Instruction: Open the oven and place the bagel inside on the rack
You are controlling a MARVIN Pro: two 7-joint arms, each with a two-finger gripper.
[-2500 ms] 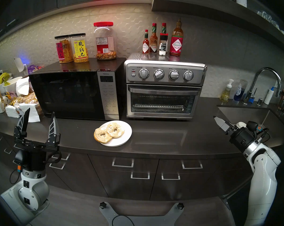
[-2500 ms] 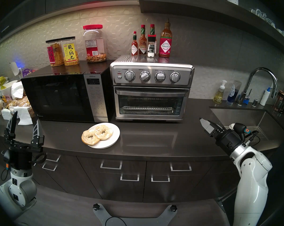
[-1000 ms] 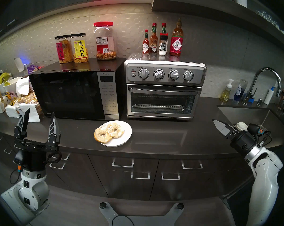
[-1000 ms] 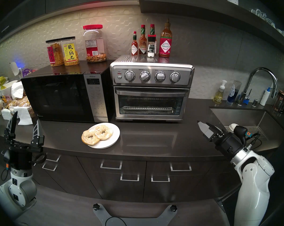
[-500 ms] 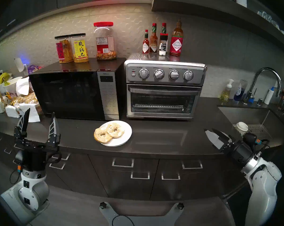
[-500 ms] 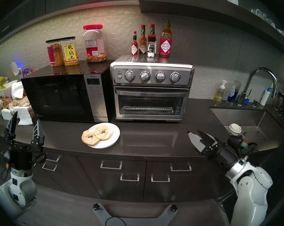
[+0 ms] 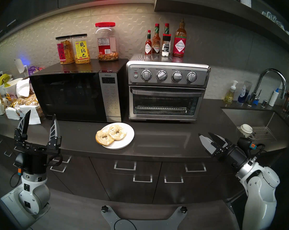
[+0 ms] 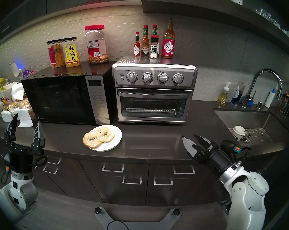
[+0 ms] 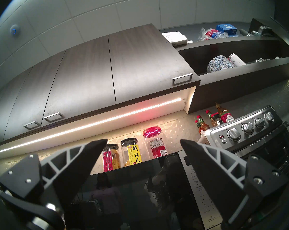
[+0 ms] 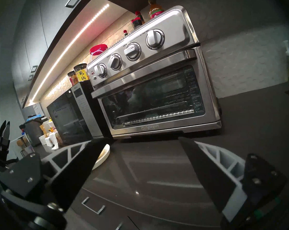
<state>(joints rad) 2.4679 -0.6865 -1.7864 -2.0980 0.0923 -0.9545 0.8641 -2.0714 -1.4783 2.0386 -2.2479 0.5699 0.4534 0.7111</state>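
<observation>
A: Item one, right gripper [image 7: 205,135]: hanging over the front edge of the counter [image 7: 165,138], jaws parted wide, carrying nothing, tips aiming toward the oven [image 7: 167,90].

B: And item two, left gripper [image 7: 40,118]?

A: Pointing upward by the counter's left end, in front of the microwave [image 7: 74,95], jaws spread wide, also carrying nothing.

B: Holding still, then. Bagel [image 7: 110,135]?

A: Two sliced halves lying overlapped, cut faces up, on a white plate [image 7: 128,138] sitting just in front of the gap between microwave and oven. Nothing is touching it.

B: Oven door?

A: Door handle [image 7: 167,91] is sitting flush under the knobs, so the door is reading as closed. The rack [image 7: 160,108] is showing through the glass, bare.

B: Progress entry?

A: Judging nothing done yet: door still needs pulling down, bagel still needs lifting and setting on the rack. The right arm appears to be lining up for the handle.

B: Changes against the earlier views?

A: Right gripper is now sitting lower and further left, nearer the counter's middle, having swung away from the sink [image 7: 256,118]; a paper cup [image 7: 246,130] it was hiding is now showing in full. Its jaws, seen edge-on before, are now showing an obvious gap. Left gripper, bagel and oven are remaining unchanged.
</observation>
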